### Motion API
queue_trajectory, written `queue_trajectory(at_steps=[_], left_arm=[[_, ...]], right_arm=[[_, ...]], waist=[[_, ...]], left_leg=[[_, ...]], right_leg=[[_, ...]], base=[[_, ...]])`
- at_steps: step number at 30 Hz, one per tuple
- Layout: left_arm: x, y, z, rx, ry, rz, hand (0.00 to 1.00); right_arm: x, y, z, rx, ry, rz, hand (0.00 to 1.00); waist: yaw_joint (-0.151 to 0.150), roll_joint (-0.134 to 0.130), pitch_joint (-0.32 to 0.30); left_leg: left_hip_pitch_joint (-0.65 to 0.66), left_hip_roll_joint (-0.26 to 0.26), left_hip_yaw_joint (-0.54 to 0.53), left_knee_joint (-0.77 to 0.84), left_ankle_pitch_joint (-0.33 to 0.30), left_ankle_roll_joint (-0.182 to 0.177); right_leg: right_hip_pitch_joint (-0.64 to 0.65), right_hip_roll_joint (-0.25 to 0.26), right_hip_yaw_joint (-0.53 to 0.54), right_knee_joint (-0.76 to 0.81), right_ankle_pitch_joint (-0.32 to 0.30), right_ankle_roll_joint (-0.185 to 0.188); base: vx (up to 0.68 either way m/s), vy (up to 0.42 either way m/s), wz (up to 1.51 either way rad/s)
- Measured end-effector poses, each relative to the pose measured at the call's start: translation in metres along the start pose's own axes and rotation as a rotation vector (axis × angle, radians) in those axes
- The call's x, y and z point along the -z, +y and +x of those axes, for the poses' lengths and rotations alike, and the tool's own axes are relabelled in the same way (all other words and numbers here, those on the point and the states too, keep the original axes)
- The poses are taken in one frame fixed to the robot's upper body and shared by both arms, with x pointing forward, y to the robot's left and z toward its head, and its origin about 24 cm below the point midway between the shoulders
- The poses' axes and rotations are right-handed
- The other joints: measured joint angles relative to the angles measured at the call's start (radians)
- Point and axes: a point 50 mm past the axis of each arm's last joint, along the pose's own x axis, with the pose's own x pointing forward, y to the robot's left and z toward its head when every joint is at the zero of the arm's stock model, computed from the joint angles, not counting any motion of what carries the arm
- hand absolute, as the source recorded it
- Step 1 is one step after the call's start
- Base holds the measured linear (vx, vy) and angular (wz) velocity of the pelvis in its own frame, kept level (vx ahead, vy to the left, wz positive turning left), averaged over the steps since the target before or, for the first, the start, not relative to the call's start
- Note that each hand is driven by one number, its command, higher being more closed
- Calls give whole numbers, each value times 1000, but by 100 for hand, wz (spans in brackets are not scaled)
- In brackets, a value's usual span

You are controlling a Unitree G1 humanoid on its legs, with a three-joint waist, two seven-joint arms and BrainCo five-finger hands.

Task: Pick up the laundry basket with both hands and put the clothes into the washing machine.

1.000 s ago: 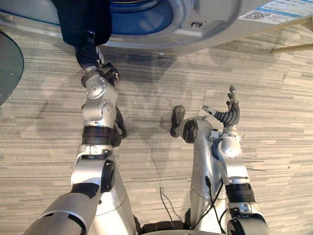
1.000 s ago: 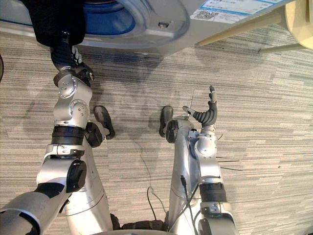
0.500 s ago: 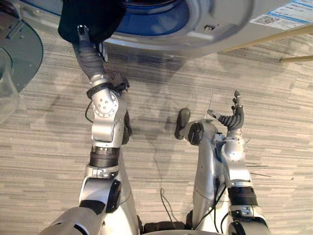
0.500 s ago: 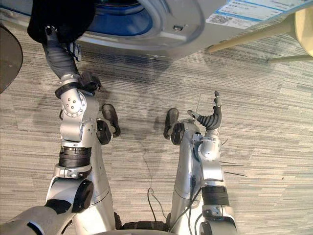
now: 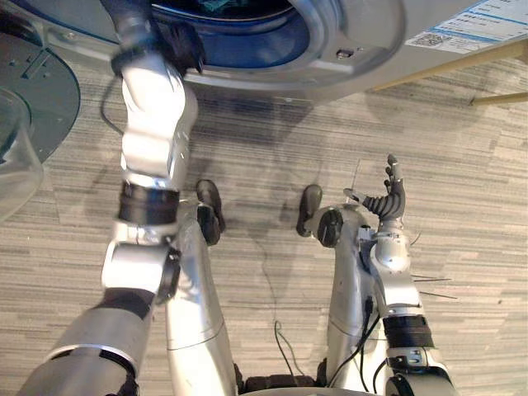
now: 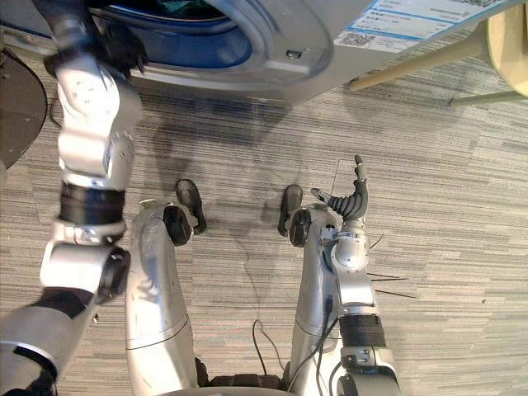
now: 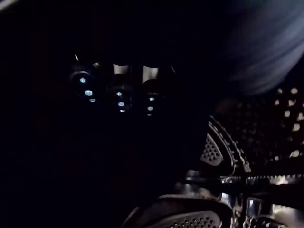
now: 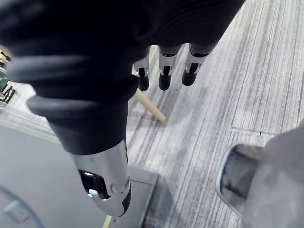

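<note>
The washing machine [image 5: 363, 37] stands along the far side, its blue-rimmed drum opening [image 5: 264, 37] facing me. My left arm reaches up through that opening, and my left hand [image 7: 121, 92] is deep in the dark drum, near the perforated steel wall [image 7: 285, 123]. Darkness hides what it touches. A bit of teal cloth [image 6: 177, 5] shows inside the drum. My right hand [image 5: 388, 198] is held upright over the floor on the right, open and holding nothing, its fingers [image 8: 164, 71] straight.
The washer's round glass door [image 5: 33, 99] hangs open at the far left. A light wooden stool [image 6: 507, 41] with slanted legs [image 5: 445, 70] stands at the far right beside the machine. Grey striped carpet [image 5: 462, 165] covers the floor.
My left arm has pushed forward into the drum, and the dark garment that hung at the opening has gone out of sight inside. The right hand has stayed put.
</note>
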Motion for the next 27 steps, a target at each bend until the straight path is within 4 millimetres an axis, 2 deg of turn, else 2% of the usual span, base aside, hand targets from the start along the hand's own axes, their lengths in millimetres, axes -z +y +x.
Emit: queue_trajectory(at_steps=[2, 6, 12, 14, 18, 19, 22, 25, 27], left_arm=[[-5, -5, 17, 39, -31, 148, 0], [-8, -14, 33, 126, -87, 427, 0], [-3, -29, 38, 247, -145, 800, 0], [3, -29, 38, 284, -124, 859, 0], [9, -27, 37, 300, -82, 863, 0], [9, -25, 38, 290, -67, 837, 0], [11, -14, 35, 251, -31, 743, 0], [22, -4, 16, 215, 1, 627, 0], [47, 20, -11, 167, 95, 551, 0]], right_arm=[[-1, 0, 0, -4, -9, 7, 0], [-3, 0, 1, -11, -28, 14, 0], [-4, 1, 1, -28, -45, 21, 0], [-5, 3, 1, -45, -48, 21, 0], [-5, 7, 0, -77, -49, 22, 0], [-5, 8, -1, -87, -48, 22, 0], [-5, 12, -3, -107, -44, 20, 0], [-1, 13, -6, -112, -29, 14, 0], [3, 11, -8, -110, -10, 8, 0]], waist=[[-7, 0, 0], [-22, -1, 0], [-33, -2, -1], [-39, -2, -1], [-45, -5, -3], [-44, -13, -8], [-48, -13, -8], [-48, -14, -10], [-43, -14, -11]], left_leg=[[-5, 1, 1, 1, 0, 0], [-15, 1, 1, 6, -1, 1], [-18, 17, 2, 41, -13, 18], [-17, 17, 1, 52, -15, 22], [-3, 15, 2, 69, -18, 27], [9, 13, 10, 69, -18, 28], [46, 8, 18, 56, -19, 29], [99, -1, 23, 26, -17, 26], [169, -6, 30, -22, -11, 16]], right_leg=[[-4, 1, 0, -2, 1, 0], [-12, 2, 0, -2, 2, 2], [-12, 14, 3, 12, 8, 7], [-9, 14, 4, 20, 9, 9], [6, 9, 14, 40, 4, 15], [9, 7, 25, 47, 1, 19], [43, -2, 27, 44, -3, 18], [91, -10, 26, 31, -10, 14], [158, -16, 16, -7, -13, 9]], base=[[47, 16, -4], [28, 10, -2], [6, 14, -9], [0, 0, 0], [-12, 0, 5], [-16, -8, 8], [-5, -20, 12], [30, -38, 16], [65, -53, 12]])
